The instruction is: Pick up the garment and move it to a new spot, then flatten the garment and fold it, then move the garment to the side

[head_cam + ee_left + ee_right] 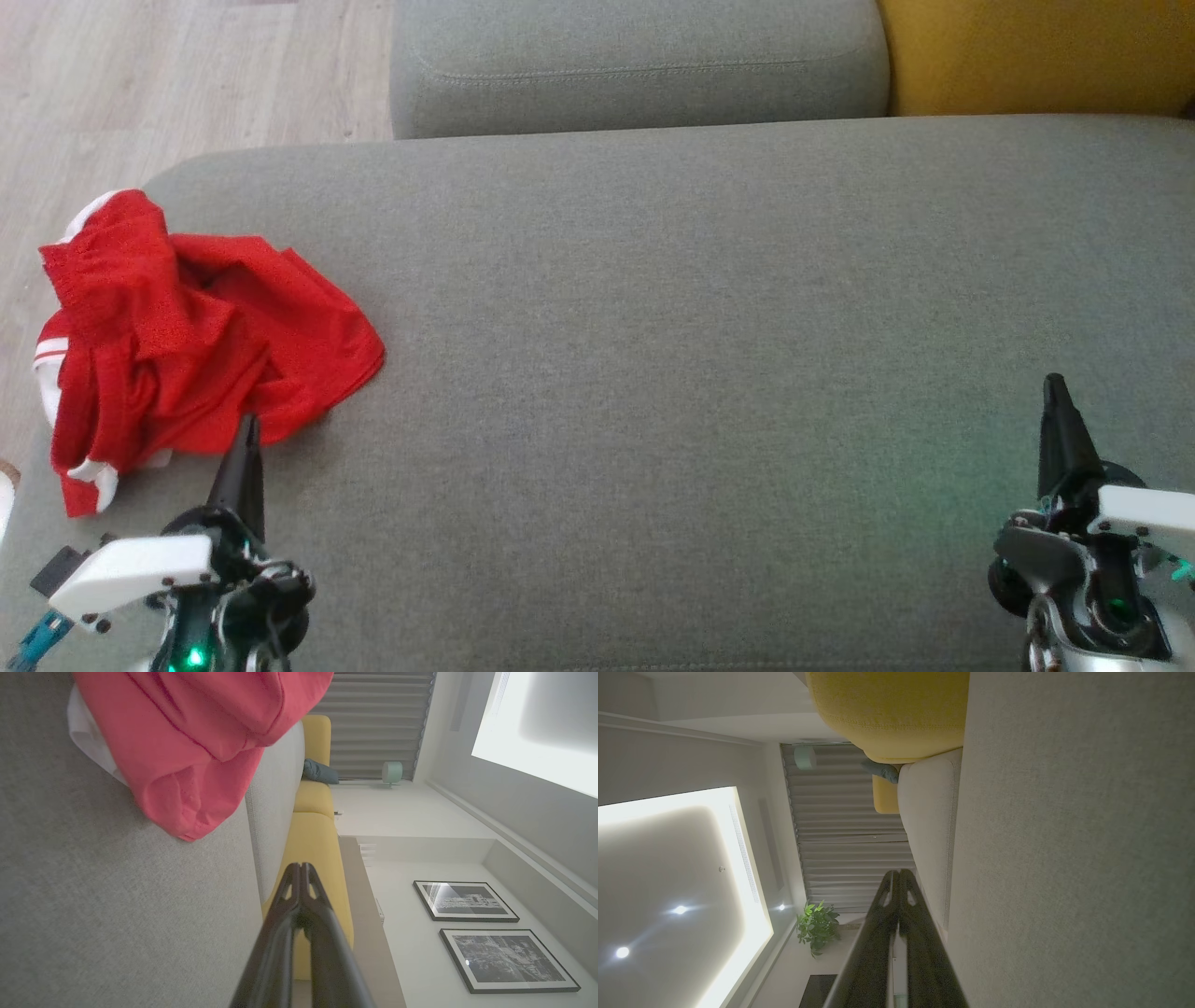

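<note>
Left claw (248, 427) sits nearest me, lower left, fingers pressed together, holding nothing. Red garment (187, 336) lies crumpled just beyond it, at the left end of the grey sofa seat (672, 317). Right claw (1056, 385), lower right, is likewise pressed together and empty.

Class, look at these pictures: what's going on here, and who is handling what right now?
A two-armed robot faces a grey sofa seat. A crumpled red garment lies at the seat's left end, with nothing gripping it. Both pincers are shut and empty. The left pincer points at the garment from just short of it, and the right pincer sits far off to the right. The pick-up has not yet begun.
</note>
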Tool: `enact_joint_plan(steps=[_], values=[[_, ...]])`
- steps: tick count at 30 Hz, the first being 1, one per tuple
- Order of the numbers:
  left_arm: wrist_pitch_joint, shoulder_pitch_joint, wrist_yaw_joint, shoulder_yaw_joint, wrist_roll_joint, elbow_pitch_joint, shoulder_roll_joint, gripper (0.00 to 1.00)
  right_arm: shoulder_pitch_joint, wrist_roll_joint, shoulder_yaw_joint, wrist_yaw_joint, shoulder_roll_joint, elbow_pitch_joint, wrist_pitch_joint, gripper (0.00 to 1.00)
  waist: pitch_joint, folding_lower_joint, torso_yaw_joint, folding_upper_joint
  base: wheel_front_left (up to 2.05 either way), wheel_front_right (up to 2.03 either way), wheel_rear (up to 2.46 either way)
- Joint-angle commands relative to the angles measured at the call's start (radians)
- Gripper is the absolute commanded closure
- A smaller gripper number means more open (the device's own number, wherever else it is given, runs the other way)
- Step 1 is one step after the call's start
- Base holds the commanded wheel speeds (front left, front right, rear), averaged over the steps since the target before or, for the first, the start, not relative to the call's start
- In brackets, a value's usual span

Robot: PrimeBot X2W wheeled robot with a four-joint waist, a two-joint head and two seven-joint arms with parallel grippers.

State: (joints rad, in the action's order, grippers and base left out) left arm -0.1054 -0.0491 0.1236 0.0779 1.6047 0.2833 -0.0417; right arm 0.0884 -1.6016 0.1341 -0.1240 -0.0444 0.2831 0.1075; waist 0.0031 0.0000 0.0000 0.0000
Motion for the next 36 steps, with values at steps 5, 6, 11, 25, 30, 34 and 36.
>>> enact_joint_plan(steps=[5,6,11,25,30,34,36], values=[[-0.008,-0.059,0.007,0.035,0.004,-0.038,-0.008,1.00,0.019,-0.007,-0.021,-0.007,-0.006,-0.038,0.005,1.00,0.000,0.0000,0.000,0.0000,0.00,0.00,0.00],[-0.008,-0.059,0.007,0.035,0.004,-0.038,-0.008,1.00,0.019,-0.007,-0.021,-0.007,-0.006,-0.038,0.005,1.00,0.000,0.0000,0.000,0.0000,0.00,0.00,0.00],[-0.008,-0.059,0.007,0.035,0.004,-0.038,-0.008,1.00,0.019,-0.007,-0.021,-0.007,-0.006,-0.038,0.005,1.00,0.000,0.0000,0.000,0.0000,0.00,0.00,0.00],[-0.008,-0.059,0.007,0.035,0.004,-0.038,-0.008,1.00,0.019,-0.007,-0.021,-0.007,-0.006,-0.038,0.005,1.00,0.000,0.0000,0.000,0.0000,0.00,0.00,0.00],[0.004,0.029,-0.002,-0.003,-0.001,0.054,0.008,0.00,-0.017,0.001,-0.003,0.001,0.004,0.055,-0.001,0.00,0.001,0.0000,0.000,0.0000,0.00,0.00,0.00],[0.016,0.022,-0.002,-0.003,-0.009,0.055,0.007,0.00,-0.010,0.007,-0.012,0.001,0.002,0.049,-0.009,0.00,0.001,0.0000,-0.001,0.0000,0.00,0.00,0.00],[0.022,0.019,-0.001,-0.002,-0.019,0.055,0.007,0.00,-0.007,0.014,-0.019,0.001,0.000,0.047,-0.017,0.00,0.001,0.0000,-0.001,0.0000,0.00,0.00,0.00]])
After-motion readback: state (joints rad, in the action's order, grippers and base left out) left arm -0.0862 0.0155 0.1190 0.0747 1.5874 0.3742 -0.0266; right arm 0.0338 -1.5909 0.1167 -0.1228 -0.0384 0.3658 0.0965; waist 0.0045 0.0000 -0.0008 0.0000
